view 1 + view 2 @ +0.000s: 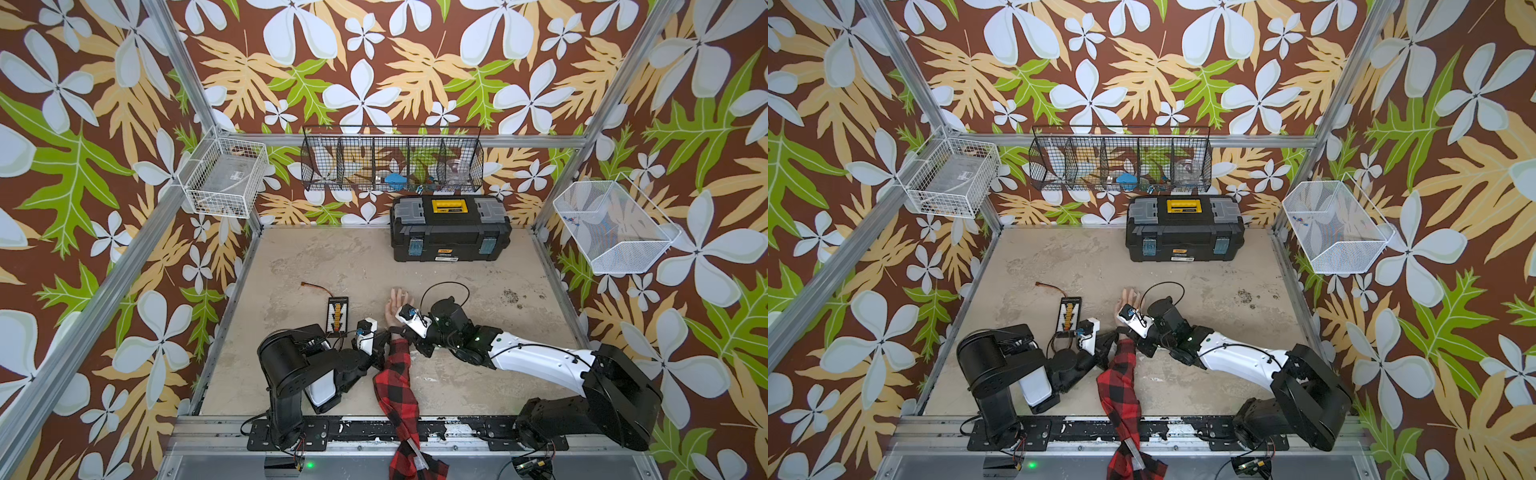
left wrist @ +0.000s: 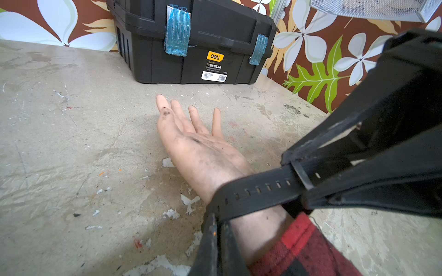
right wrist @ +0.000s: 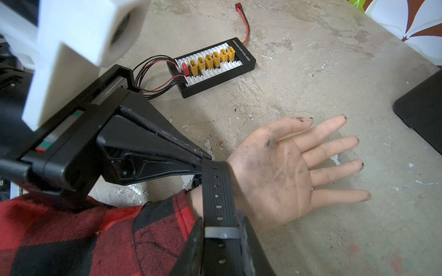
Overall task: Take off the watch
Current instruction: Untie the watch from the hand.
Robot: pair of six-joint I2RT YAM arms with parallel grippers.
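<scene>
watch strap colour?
Black watch strap, grey keeper loop; shows best in the right wrist view.

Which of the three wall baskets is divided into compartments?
The black mesh basket on the back wall, above the toolbox; the white wire basket and white mesh basket at the sides are undivided.

Bright, even diffuse light, soft shadows, top views slightly soft, wrist views wide-angle warped

Matt, perhaps rubber watch (image 2: 258, 191); rough table (image 2: 71, 143)
</scene>
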